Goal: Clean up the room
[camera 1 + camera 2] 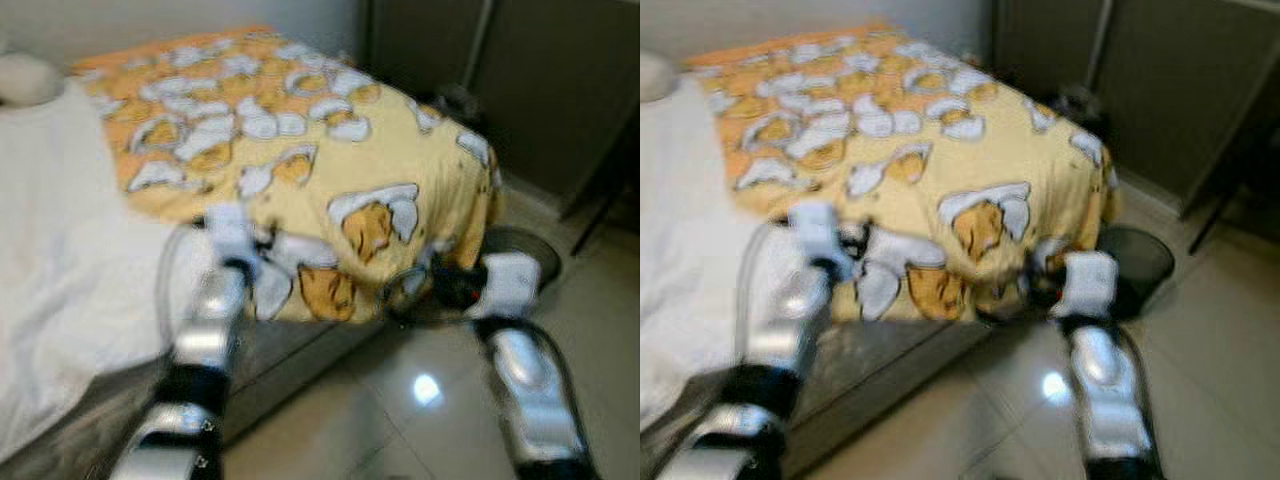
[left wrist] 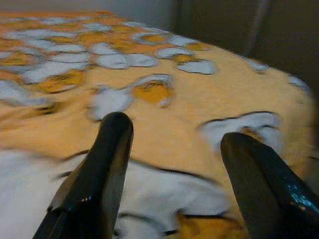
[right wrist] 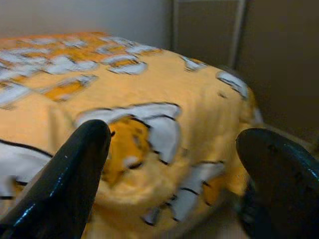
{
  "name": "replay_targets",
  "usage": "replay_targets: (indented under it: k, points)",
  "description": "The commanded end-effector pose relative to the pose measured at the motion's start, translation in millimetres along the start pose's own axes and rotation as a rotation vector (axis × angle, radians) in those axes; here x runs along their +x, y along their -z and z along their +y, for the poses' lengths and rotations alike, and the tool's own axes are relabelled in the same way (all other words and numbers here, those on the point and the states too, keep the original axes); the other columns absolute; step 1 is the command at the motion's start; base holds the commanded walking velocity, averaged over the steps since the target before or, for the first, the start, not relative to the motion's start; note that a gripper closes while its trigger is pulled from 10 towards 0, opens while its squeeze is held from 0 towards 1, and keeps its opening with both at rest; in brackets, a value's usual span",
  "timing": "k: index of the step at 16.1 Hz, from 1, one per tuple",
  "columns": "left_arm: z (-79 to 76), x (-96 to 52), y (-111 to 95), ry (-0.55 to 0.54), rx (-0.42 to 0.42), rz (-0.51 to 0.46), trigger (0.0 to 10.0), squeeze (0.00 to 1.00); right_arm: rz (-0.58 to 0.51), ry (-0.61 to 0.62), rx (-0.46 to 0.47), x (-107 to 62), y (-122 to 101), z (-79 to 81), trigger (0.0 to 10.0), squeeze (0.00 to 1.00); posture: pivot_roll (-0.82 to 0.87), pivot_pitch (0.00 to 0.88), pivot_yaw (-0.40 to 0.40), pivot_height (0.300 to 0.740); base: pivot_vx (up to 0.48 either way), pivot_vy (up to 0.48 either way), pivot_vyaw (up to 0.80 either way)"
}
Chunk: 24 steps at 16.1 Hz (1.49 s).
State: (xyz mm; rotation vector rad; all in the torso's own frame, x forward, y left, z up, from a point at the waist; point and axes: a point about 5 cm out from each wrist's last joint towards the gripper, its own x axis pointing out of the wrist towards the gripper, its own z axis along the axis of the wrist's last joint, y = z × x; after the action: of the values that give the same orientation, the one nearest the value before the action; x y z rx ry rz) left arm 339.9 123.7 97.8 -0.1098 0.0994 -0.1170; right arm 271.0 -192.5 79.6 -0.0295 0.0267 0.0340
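A yellow-orange blanket (image 1: 300,150) printed with white and orange cartoon figures covers the bed and hangs over its near corner. My left gripper (image 2: 174,144) is open, its fingers (image 2: 107,149) spread just above the blanket's front edge. My right gripper (image 3: 172,144) is also open, held at the blanket's drooping corner (image 3: 149,164), with nothing between its fingers. In the eye views both silver arms reach forward, the left arm (image 1: 210,330) at the bed's edge and the right arm (image 1: 520,350) over the floor. The picture is blurred.
A white sheet (image 1: 60,250) lies on the bed's left side. A dark round bin (image 1: 1135,255) stands on the floor beside the bed's corner. Dark cabinet doors (image 1: 520,80) rise behind. Glossy tiled floor (image 1: 420,420) lies below the arms.
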Motion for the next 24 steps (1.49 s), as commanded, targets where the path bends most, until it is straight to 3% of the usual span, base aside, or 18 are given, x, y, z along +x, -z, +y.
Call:
replay_targets:
  k: [1,4,8,13,15,17,19,20,24]
  points:
    - [10.4,1.8,-4.0,-0.027,0.018,0.001,10.0,0.0,-0.018,-0.017,0.009,2.0,-4.6,6.5,10.0,0.0,-0.18,0.005,0.052,0.736,0.285,0.386,-0.55]
    - [3.9,5.1,-1.8,-0.012,0.029,0.027,10.0,0.0,-0.012,-0.011,-0.008,1.7,-3.5,4.4,10.0,0.0,-0.18,0.0,0.049,0.736,0.456,0.0,0.0]
    - [1.4,7.8,2.6,-0.009,0.065,0.055,10.0,0.0,-0.035,-0.044,0.005,1.8,-8.1,6.9,10.0,0.0,-0.19,0.0,0.041,0.736,0.134,0.408,0.0]
    - [23.2,14.5,7.7,-0.141,0.082,0.11,10.0,0.0,-0.019,-0.064,-0.008,-9.6,-7.2,4.3,10.0,0.0,-0.21,0.0,0.006,0.736,0.0,0.0,0.0]
    - [23.4,13.4,-3.0,-0.125,0.06,0.029,10.0,0.0,0.002,-0.06,-0.019,-14.0,-3.6,-1.1,10.0,0.0,-0.21,0.015,0.006,0.736,0.216,0.0,0.0]
    - [24.8,13.3,-0.2,-0.146,0.035,0.042,10.0,0.0,-0.001,-0.061,-0.007,-9.6,-4.1,3.1,10.0,0.0,-0.2,0.001,0.002,0.736,0.431,0.0,0.0]
    - [30.7,16.3,5.0,-0.194,0.038,0.097,10.0,0.0,-0.012,-0.114,0.012,-0.4,-7.2,18.7,10.0,0.0,-0.18,0.0,0.001,0.736,0.431,0.0,0.0]
    - [28.9,18.5,0.8,-0.187,0.036,0.076,10.0,0.0,-0.02,-0.131,0.005,2.7,-9.0,21.5,10.0,0.0,-0.17,0.0,0.004,0.736,0.431,0.0,0.0]
    - [21.5,19.9,-2.4,-0.132,0.069,0.053,10.0,0.0,-0.032,-0.104,0.019,8.6,-10.6,19.5,10.0,0.0,-0.16,0.0,0.017,0.736,0.475,0.0,0.0]
